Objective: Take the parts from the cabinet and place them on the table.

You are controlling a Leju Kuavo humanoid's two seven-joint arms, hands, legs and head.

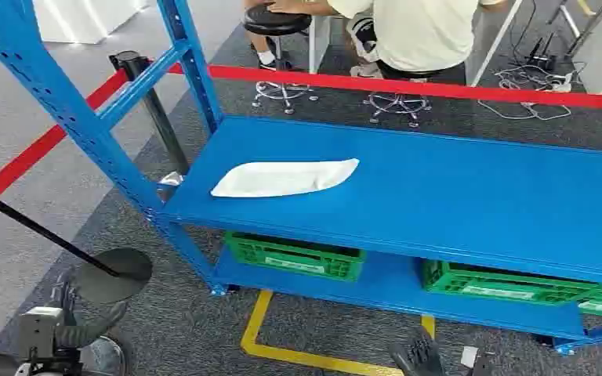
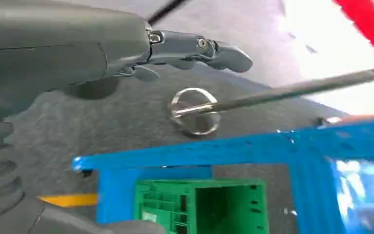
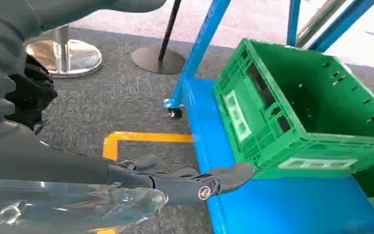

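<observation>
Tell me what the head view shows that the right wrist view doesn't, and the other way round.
Head view alone: a white bag lying on the blue shelf, the red barrier tape, and a person beside stools. Right wrist view alone: the right hand's open fingers with something clear and glossy beside them. Both: the green crate on the lower shelf and the yellow floor line.

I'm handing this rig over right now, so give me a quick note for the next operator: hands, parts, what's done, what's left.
Left hand: low beside the rack, holds nothing, fingers apart.
Right hand: low in front of the bottom shelf; something clear and glossy lies under it, and I can't tell if it is gripped.
Flat white plastic pack: lying on the blue metal rack's middle shelf, untouched.
Green plastic crates: on the bottom shelf.
Done: nothing visibly delivered.
Left: pick up the pack and carry it to the table.
</observation>
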